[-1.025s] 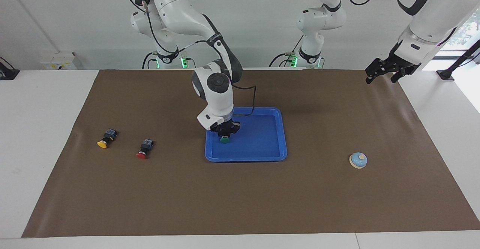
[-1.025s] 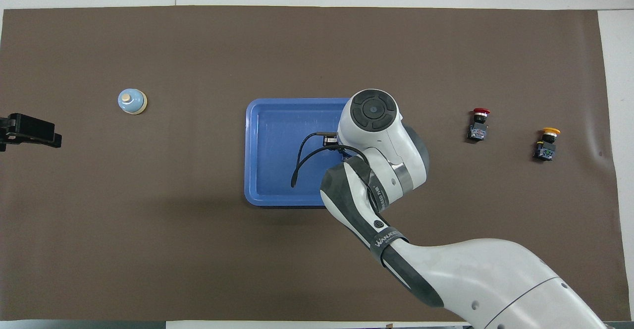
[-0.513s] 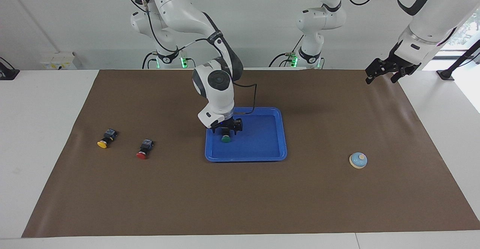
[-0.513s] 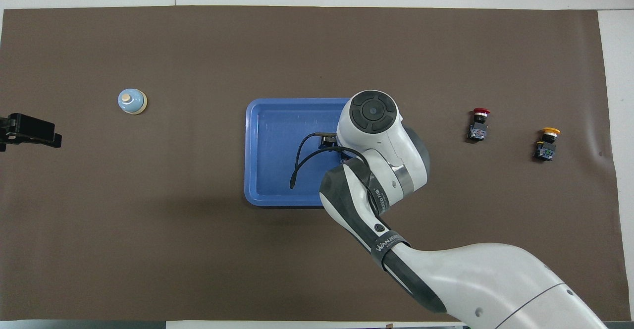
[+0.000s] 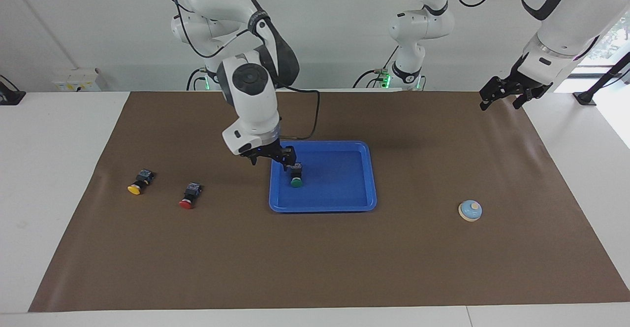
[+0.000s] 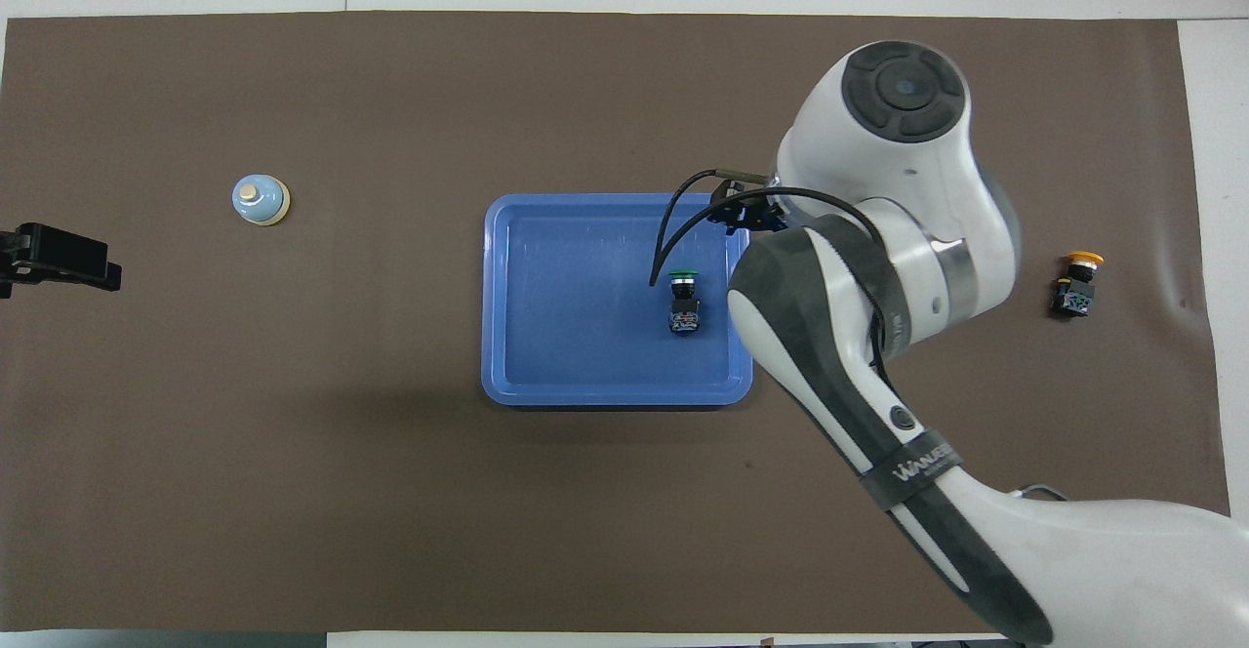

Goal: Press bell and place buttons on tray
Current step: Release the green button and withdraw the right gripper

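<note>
The green button (image 5: pixel 296 178) (image 6: pixel 684 303) lies on its side in the blue tray (image 5: pixel 339 181) (image 6: pixel 576 306), near the rim toward the right arm's end. My right gripper (image 5: pixel 272 160) (image 6: pixel 746 216) hangs open and empty over that rim, just clear of the green button. The red button (image 5: pixel 189 196) and the yellow button (image 5: pixel 139 182) (image 6: pixel 1073 287) lie on the brown mat toward the right arm's end; the right arm hides the red one in the overhead view. The light blue bell (image 5: pixel 470 211) (image 6: pixel 261 200) stands toward the left arm's end. My left gripper (image 5: pixel 499 103) (image 6: pixel 59 263) waits open above the mat's edge.
A brown mat (image 5: pixel 315 263) covers most of the white table. The right arm's cable (image 6: pixel 673 228) loops over the tray. The left arm's base (image 5: pixel 406 71) stands at the robots' edge of the table.
My right gripper has opened, let go of the green button in the tray, then risen and moved toward the right arm's end. The left arm has not moved.
</note>
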You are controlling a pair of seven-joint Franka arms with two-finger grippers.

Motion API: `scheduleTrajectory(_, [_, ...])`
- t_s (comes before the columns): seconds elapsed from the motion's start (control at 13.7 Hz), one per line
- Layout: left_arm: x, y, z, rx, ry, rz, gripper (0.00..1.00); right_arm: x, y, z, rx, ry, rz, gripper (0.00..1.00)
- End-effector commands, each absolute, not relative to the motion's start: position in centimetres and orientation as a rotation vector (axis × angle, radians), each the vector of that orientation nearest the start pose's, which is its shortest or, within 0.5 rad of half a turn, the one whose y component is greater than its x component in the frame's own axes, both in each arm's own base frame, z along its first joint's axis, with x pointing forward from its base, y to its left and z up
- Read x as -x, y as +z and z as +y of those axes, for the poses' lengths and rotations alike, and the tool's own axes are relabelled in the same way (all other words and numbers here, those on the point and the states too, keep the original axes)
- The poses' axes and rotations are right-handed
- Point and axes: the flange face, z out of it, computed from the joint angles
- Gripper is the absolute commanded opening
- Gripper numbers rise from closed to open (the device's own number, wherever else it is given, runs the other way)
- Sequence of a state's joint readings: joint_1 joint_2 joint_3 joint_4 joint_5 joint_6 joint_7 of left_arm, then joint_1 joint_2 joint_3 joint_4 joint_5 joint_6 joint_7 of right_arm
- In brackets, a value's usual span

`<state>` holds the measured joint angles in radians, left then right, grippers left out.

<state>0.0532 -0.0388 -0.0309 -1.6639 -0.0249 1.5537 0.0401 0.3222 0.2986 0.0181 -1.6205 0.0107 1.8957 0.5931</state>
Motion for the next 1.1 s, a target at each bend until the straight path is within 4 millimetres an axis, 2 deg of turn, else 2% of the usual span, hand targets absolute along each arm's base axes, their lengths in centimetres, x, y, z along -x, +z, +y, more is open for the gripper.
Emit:
scheduleTrajectory(0.0, [-53.5,60.6,1.1,3.181,0.117,0.029,1.00,-62.4,45.6,14.4,3.127,0.050,0.318,1.00])
scheduleTrajectory(0.15, [-53.5,60.6,1.1,3.181,0.117,0.029,1.00,-63.5,45.4,8.7,3.150,0.045,0.243,1.00])
scheduleTrajectory(0.29, [-53.5,60.6,1.1,3.181,0.117,0.029,1.00,-63.8,44.7,3.9,3.199,0.043,0.221,1.00])
scheduleTrajectory(0.44, [-53.5,60.6,1.1,3.181,0.117,0.029,1.00,-63.6,42.8,0.8,3.197,0.054,0.268,1.00])
scheduleTrajectory(0.51, [-53.5,60.6,1.1,3.181,0.117,0.029,1.00,-63.2,41.1,-0.6,3.192,0.043,0.297,1.00])
scheduleTrajectory(0.66, [-53.5,60.6,1.1,3.181,0.117,0.029,1.00,-62.6,37.9,-1.6,3.184,0.006,0.315,1.00])
scheduleTrajectory(1.03, [-53.5,60.6,1.1,3.181,0.117,0.029,1.00,-61.5,33.0,-1.2,3.171,-0.045,0.318,1.00])
